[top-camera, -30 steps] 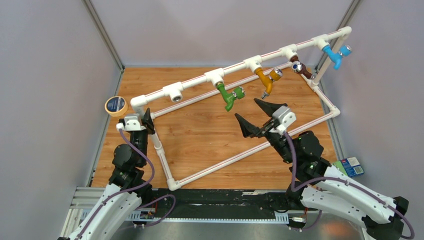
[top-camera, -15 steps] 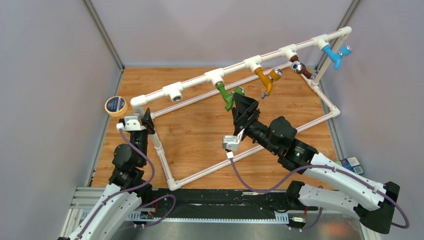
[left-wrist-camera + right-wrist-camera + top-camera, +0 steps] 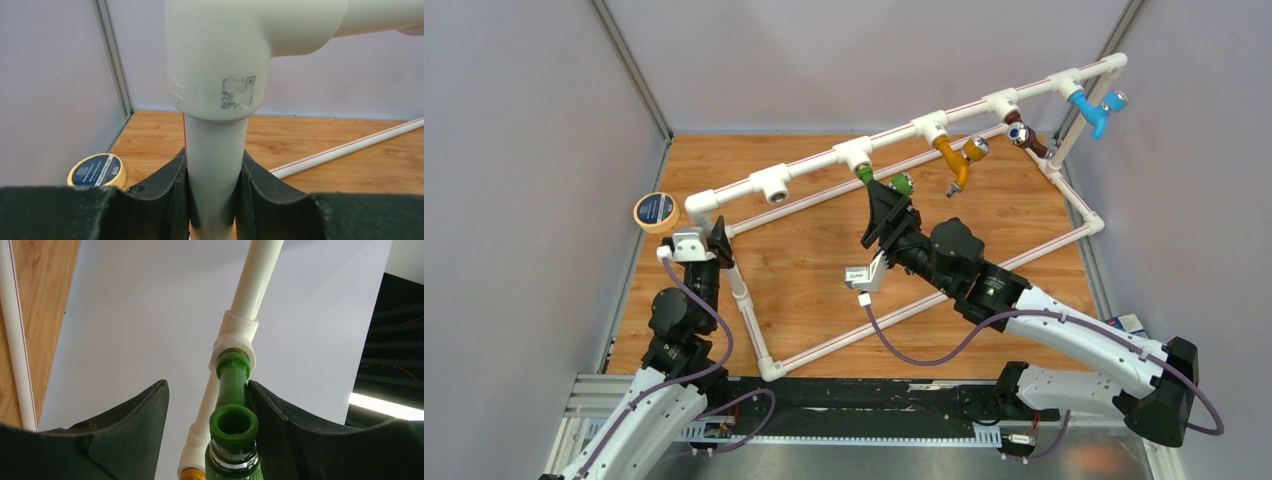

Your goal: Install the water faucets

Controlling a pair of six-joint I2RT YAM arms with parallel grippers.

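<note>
Where the right gripper gapes, the green faucet sits.

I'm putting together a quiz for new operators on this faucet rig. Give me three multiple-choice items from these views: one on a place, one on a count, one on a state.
1. Where does the yellow-rimmed roll of tape lie?
A) on the wooden table, near the left wall
B) hung on a pipe
C) between open jaws

2. How many coloured plastic faucets hang on the white pipe frame?
A) two
B) four
C) six

3. What is the left gripper doing?
A) hovering open
B) shut on an upright white pipe
C) holding tape

Answers:
1 A: the top view shows it flat on the boards at the far left.
2 B: green, orange, brown and blue.
3 B: the left wrist view shows both fingers pressed against the pipe.
</note>
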